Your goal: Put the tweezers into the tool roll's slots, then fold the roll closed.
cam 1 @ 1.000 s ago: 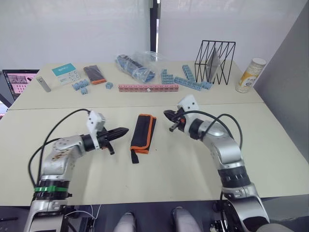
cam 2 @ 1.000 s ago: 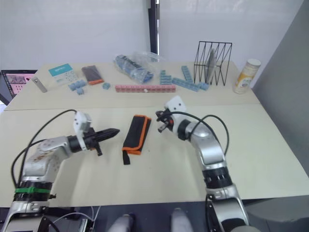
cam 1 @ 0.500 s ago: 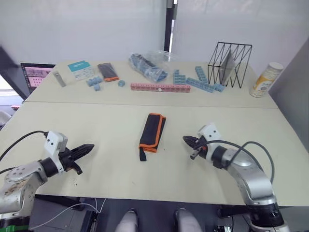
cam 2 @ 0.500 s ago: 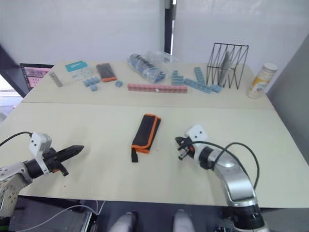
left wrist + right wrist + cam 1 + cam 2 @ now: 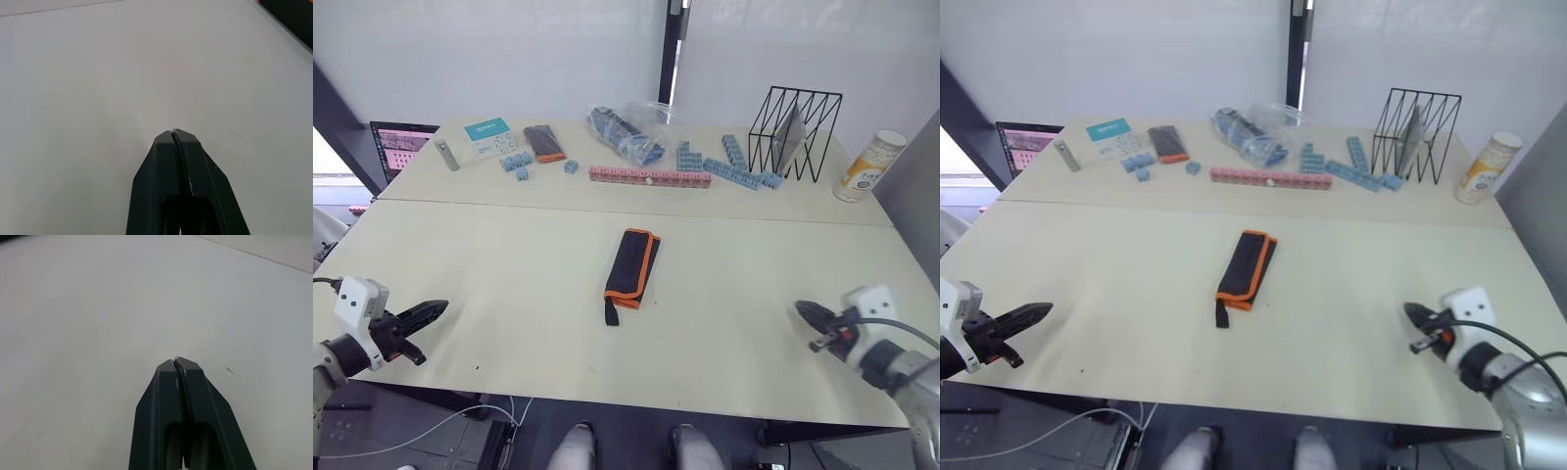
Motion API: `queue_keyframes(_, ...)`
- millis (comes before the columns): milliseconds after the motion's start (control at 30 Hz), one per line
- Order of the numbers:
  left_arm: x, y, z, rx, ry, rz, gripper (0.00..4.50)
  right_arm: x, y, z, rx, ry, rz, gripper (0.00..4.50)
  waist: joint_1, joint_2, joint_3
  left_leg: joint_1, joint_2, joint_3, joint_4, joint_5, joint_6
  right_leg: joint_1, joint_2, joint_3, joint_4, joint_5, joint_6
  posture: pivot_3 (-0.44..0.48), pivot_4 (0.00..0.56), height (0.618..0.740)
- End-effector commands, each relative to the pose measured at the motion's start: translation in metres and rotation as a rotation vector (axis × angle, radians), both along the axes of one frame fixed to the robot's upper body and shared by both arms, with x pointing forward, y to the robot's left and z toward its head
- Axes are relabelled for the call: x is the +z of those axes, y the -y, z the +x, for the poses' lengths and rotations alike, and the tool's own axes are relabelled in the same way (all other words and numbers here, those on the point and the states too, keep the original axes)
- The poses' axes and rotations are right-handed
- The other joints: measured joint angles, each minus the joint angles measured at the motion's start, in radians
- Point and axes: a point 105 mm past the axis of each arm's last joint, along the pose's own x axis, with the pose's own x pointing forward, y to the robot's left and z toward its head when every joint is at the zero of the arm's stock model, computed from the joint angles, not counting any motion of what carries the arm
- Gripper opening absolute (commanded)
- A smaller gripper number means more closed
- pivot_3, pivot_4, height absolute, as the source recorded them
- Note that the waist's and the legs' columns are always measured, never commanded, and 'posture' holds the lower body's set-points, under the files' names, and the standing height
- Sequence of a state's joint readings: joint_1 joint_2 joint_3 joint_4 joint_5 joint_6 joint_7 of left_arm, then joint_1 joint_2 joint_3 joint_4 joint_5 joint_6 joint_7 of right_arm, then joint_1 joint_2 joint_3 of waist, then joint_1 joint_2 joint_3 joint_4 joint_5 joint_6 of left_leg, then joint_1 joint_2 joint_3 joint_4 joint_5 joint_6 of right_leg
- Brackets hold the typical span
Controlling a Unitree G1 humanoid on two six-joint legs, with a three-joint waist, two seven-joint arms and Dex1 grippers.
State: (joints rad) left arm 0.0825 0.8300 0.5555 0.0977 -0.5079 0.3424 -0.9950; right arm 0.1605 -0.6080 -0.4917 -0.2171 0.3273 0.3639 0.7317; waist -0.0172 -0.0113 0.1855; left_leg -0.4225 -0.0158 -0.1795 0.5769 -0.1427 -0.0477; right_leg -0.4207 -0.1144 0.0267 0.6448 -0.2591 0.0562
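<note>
We find the tool roll [image 5: 633,261] folded shut mid-table, hiding its contents, long axis running near-to-far, strap end nearest us. Left gripper [image 5: 435,309] and right gripper [image 5: 803,309]: fingers pressed together, empty.

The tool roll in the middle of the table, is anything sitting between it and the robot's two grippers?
No. The tool roll lies folded shut on the table. Only bare tabletop lies between it and the left gripper and between it and the right gripper. Both grippers are shut and hold nothing.
</note>
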Motion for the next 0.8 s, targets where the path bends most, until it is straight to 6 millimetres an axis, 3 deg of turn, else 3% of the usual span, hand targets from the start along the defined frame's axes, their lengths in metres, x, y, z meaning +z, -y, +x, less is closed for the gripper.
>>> queue_keyframes(33, 0.019, -0.002, 0.005, -0.010, 0.060, 0.038, 0.02, 0.011, 0.010, -0.004, -0.010, 0.062, -0.016, 0.00, -0.003, 0.000, 0.000, 0.000, 0.000, 0.000, 0.000, 0.000, 0.000, 0.000, 0.000, 0.000, 0.000, 0.000, 0.000, 0.000, 0.150, 0.724)
queue_keyframes(800, 0.021, 0.008, 0.014, -0.048, 0.064, 0.045, 0.02, 0.003, 0.005, -0.005, -0.010, 0.064, -0.002, 0.00, -0.007, 0.000, 0.000, 0.002, 0.001, 0.011, 0.007, 0.000, 0.000, 0.001, 0.001, 0.012, 0.001, 0.005, 0.009, 0.000, 0.150, 0.724)
